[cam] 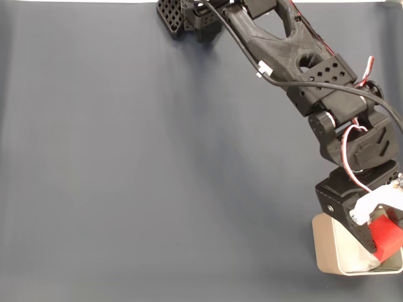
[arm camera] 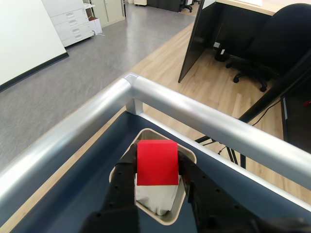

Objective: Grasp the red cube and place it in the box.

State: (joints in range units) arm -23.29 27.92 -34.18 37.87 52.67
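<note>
- The bench (cam: 157, 176) is dark blue-grey, bare across the left and middle of the fixed view.
- The arm (cam: 296, 56) reaches from the far edge toward the near right corner.
- The box (cam: 324, 248) sits there, beige with rounded corners and thin walls; in the wrist view its rim (arm camera: 187, 155) frames white lumpy padding (arm camera: 153, 199).
- The red cube (cam: 385, 234) hangs over the box, bright red and plain-faced (arm camera: 156, 162), much smaller than the box.
- The fingers (arm camera: 157, 167) are clenched on the cube's two sides.
- A silver rail (arm camera: 204, 114) borders the bench's near right corner.
</note>
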